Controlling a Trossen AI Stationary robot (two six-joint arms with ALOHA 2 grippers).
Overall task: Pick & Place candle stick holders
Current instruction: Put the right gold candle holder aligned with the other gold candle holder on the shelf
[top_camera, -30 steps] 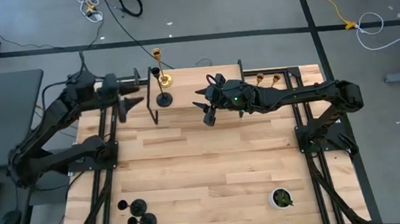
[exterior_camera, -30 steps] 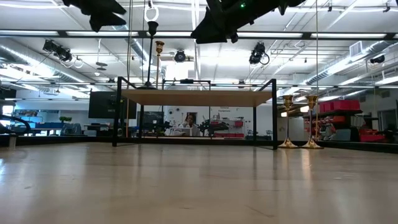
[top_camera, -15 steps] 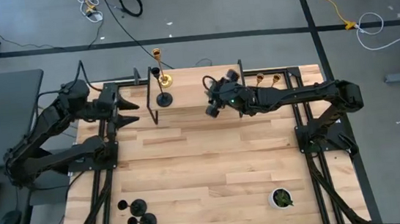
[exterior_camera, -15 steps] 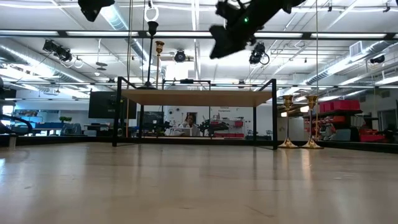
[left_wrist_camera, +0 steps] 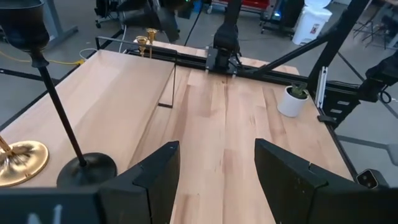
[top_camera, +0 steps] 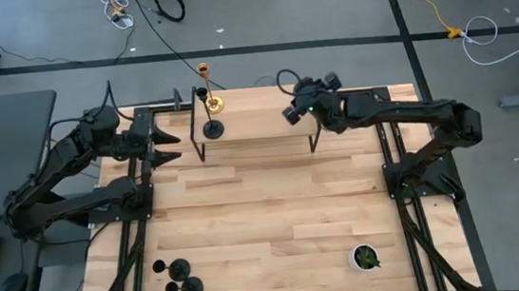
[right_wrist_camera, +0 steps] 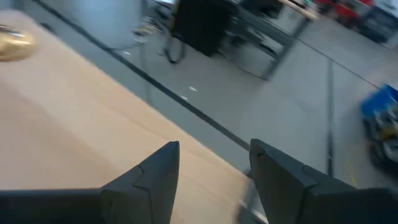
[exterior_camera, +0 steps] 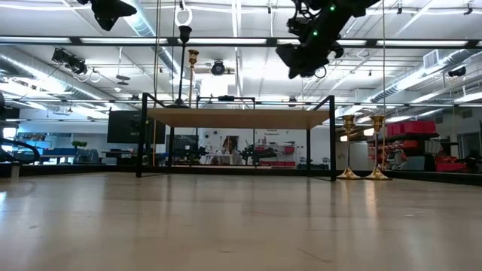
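One gold holder [top_camera: 206, 86] and one black holder [top_camera: 207, 112] stand by their round bases on a raised wooden shelf [top_camera: 257, 117] at the table's far side. They also show in the left wrist view as the black holder [left_wrist_camera: 56, 109] and a gold base [left_wrist_camera: 22, 160]. Two gold holders [exterior_camera: 361, 147] stand at the far right; in the high view my right arm covers them. Two black holders [top_camera: 179, 277] stand at the near left. My left gripper [top_camera: 179, 145] [left_wrist_camera: 214, 180] is open and empty, left of the shelf. My right gripper [top_camera: 287, 114] [right_wrist_camera: 212, 180] is open and empty, above the shelf's right end.
A small white pot with a green plant [top_camera: 366, 257] stands at the near right. The shelf's thin black legs [top_camera: 201, 153] stand on the table. Black frame rails [top_camera: 389, 152] run along both table sides. Bare wood lies in the table's middle.
My right gripper has gone from over the shelf's middle toward the table's far right and has turned about, staying open. My left gripper has moved a little toward the table's near side. The holders have not moved.
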